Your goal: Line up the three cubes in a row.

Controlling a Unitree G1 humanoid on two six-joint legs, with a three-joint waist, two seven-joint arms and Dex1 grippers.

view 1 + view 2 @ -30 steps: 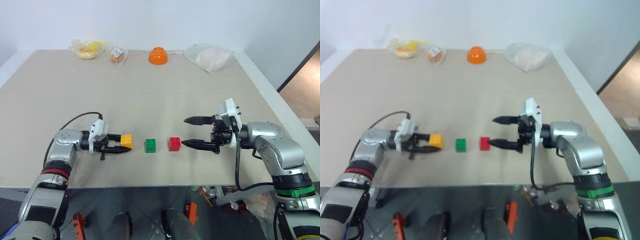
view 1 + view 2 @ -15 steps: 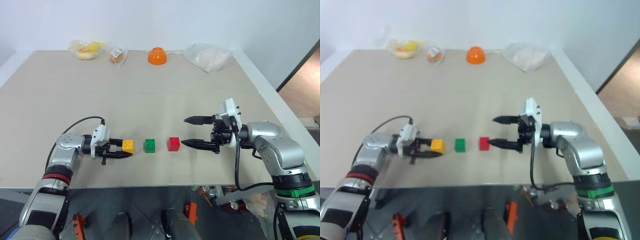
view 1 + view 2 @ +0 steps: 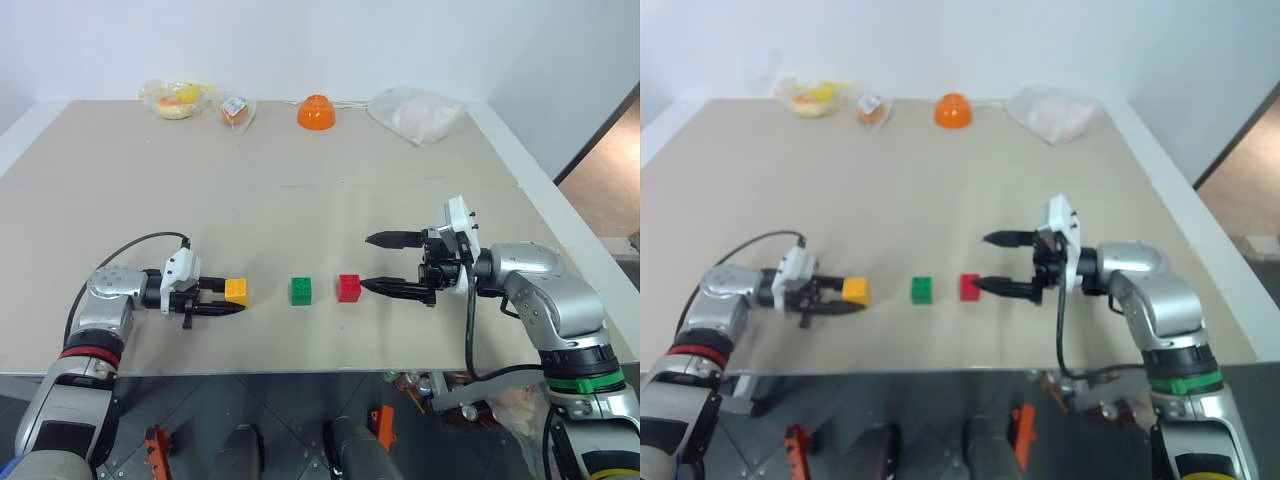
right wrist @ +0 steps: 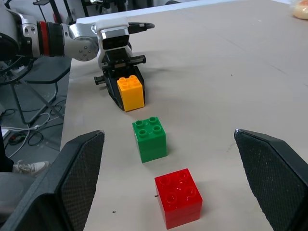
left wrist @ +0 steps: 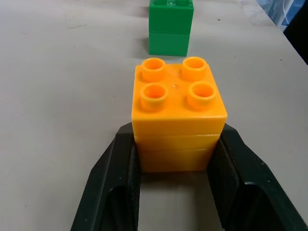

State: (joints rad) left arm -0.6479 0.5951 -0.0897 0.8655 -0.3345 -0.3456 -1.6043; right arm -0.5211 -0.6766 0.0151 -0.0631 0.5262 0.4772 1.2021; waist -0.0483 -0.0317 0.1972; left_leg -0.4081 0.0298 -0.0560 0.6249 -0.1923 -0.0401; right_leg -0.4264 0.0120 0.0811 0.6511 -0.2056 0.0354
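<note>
We see 3 cubes near the front edge of the tabletop [image 3: 330,190], running left to right: the yellow-orange cube [image 3: 236,291], the green cube [image 3: 300,290] and the red cube [image 3: 348,288]. The gap between yellow-orange and green looks wider than that between green and red. Our left pincer [image 3: 228,300] is clamped on the yellow-orange cube's 2 side walls, low down, with the cube resting on the tabletop. Our right pincer [image 3: 385,262] stands wide, holding nothing, its near finger just right of the red cube.

We judge these hard plastic blocks light, stiff and somewhat slick, so flat opposing side faces are the place to grip. Each sits upright, studs up. Being cubes, they have no real long axis; the yellow-orange one's faces look roughly square with the row.
</note>
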